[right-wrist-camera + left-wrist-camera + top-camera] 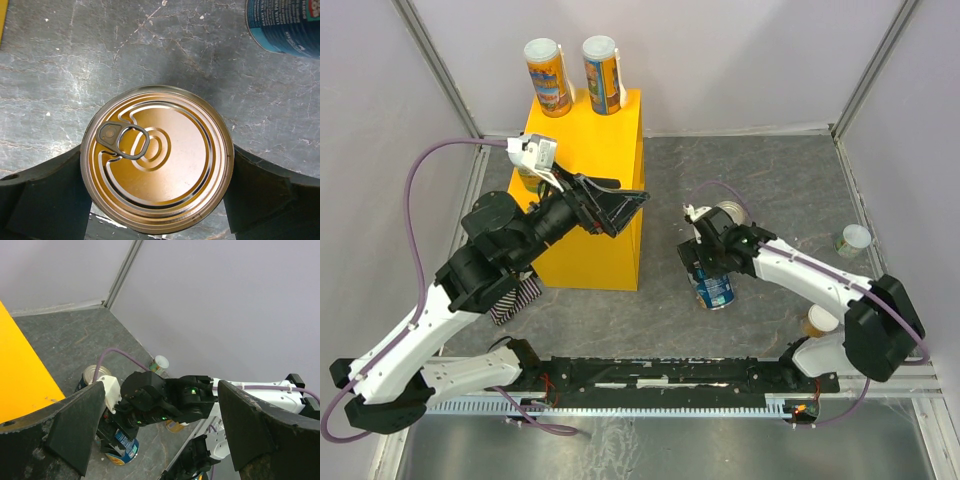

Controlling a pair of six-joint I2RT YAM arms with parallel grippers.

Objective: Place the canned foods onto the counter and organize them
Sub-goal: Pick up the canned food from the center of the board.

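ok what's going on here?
Two arms are tasked with putting cans on the yellow box. Two cans stand at its far end. The left pincer hovers open and empty over the box. The right pincer is gripping a pull-tab can, with a blue can just beside it. Two white-lidded cans sit off to the right, untouched.

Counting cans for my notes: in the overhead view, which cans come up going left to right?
Partly hidden can → tall orange can → tall yellow-blue can → blue can → small orange can → green can. Silver-top can overlaps the blue one.
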